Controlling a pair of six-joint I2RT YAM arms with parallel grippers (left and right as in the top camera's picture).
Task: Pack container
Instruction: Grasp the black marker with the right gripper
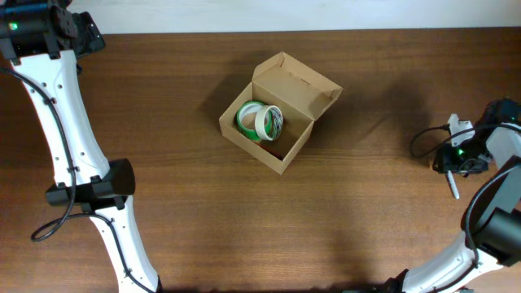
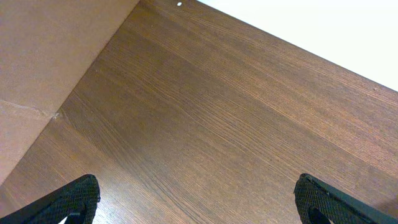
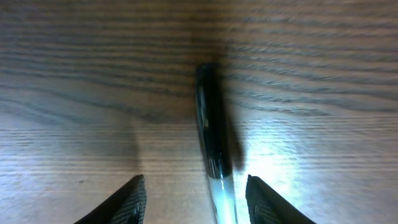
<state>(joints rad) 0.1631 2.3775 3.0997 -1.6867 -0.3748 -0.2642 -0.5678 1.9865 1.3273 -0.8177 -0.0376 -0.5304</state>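
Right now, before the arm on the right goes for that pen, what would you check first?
1. Pen lies between the right fingers: ok.
2. Right fingers spread wide enough to take it: ok.
3. Box lid open: ok.
4. Left fingers away from the box: ok.
5. Pen fits beside the tape rolls: cannot tell.

No text I can read anywhere. The cardboard box is plain brown, the tape rolls are too small to tell, and the pen is just blur.
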